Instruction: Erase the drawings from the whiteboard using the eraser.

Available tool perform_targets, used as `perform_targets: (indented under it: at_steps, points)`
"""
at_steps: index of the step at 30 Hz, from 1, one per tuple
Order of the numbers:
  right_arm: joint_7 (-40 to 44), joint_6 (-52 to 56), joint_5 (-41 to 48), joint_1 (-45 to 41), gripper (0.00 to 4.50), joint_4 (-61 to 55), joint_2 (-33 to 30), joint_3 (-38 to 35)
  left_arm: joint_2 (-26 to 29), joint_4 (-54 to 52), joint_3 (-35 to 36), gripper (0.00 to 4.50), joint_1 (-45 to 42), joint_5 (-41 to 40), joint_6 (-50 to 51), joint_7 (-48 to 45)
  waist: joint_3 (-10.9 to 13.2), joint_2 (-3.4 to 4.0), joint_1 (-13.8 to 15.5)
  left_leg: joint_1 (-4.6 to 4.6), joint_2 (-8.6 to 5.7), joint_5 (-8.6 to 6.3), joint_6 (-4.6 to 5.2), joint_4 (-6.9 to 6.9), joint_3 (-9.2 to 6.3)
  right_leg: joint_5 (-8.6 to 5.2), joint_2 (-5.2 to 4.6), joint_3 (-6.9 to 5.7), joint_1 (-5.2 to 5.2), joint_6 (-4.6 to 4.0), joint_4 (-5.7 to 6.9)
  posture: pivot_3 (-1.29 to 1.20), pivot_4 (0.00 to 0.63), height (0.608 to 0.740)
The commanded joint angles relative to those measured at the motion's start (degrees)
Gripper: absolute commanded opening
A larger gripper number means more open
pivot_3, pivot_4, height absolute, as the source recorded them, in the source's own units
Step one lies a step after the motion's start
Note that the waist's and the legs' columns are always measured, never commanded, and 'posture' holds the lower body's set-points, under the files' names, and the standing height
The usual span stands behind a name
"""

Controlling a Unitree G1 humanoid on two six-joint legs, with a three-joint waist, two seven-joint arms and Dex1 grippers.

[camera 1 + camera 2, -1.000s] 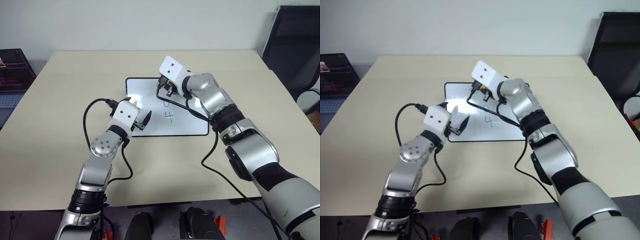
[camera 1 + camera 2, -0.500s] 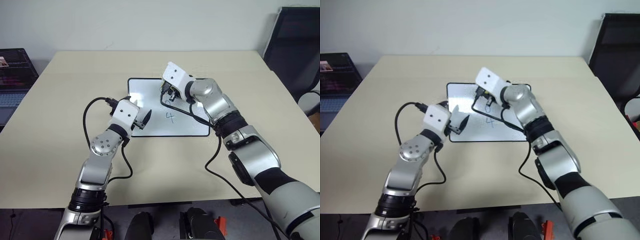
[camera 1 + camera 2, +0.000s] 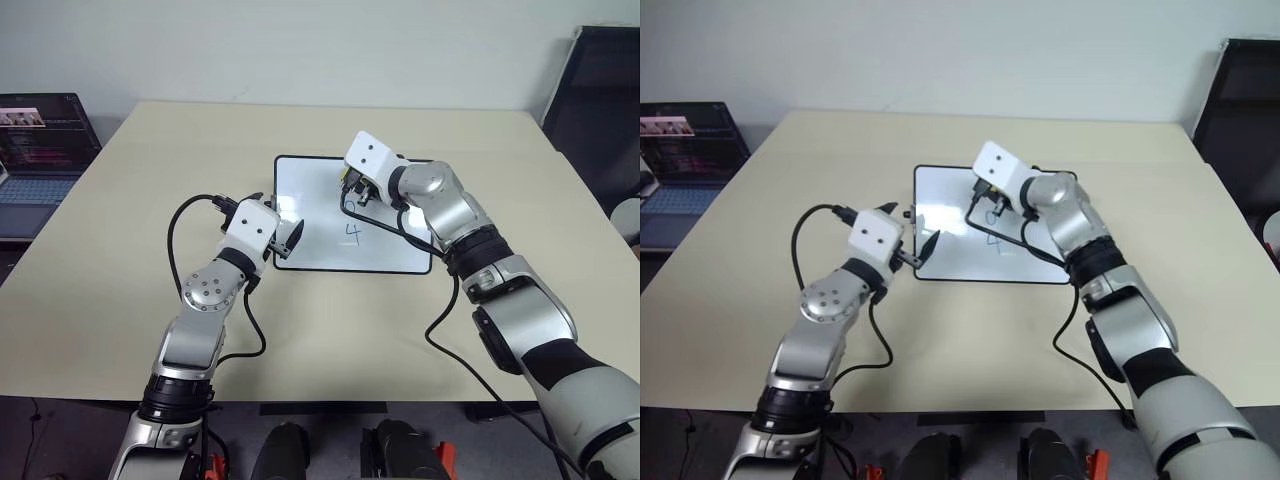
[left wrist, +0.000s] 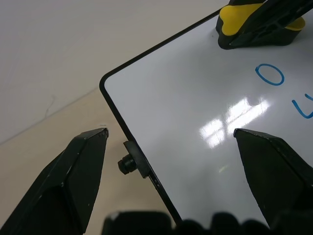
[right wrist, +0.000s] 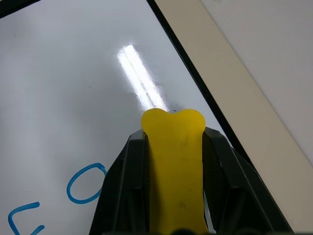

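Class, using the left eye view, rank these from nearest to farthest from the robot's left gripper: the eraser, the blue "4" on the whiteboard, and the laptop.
Measured from the left gripper, which straddles the left edge of the whiteboard:
1. The blue "4", just to its right on the board.
2. The eraser, farther up the board, clamped in the right gripper.
3. The laptop, beyond the table's far left edge.

The right gripper [image 5: 173,147] was clamped on the eraser [image 5: 175,161] at frame centre; the left gripper [image 4: 171,147] stood spread, centre-left.
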Motion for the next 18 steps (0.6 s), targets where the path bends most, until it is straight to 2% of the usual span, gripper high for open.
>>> perform_targets:
  at_steps: [1,12,18]
  points:
    - [0.0,3.2,-1.0,2.1,1.1,0.4,-3.0,-0.4,-0.2,-0.8,0.0,4.5,-1.2,0.2,-1.6,-0.1,0.0,0.0,0.3,0.0,0.0,0.0,0.0,0.0,0.0,0.0,0.0,0.0,0.0,0.0,0.0,0.0,0.15,0.74]
    - [2.8,9.7,-0.5,7.5,1.1,-11.4,-7.0,-0.8,-0.2,-0.3,-0.2,4.5,-1.5,0.0,-1.9,-0.4,0.0,-0.02,0.5,-0.01,-0.01,0.0,0.0,0.0,-0.02,0.0,-0.01,-0.03,0.01,0.0,-0.01,0.0,0.15,0.74]
    - [3.2,16.8,1.4,8.7,1.1,-21.1,-6.6,-2.6,-0.2,0.2,-0.3,4.5,-2.2,0.0,-2.2,-1.0,0.0,-0.02,0.4,-0.02,0.0,0.0,0.0,0.0,0.0,0.0,0.0,-0.03,-0.01,0.0,-0.01,0.0,0.15,0.74]
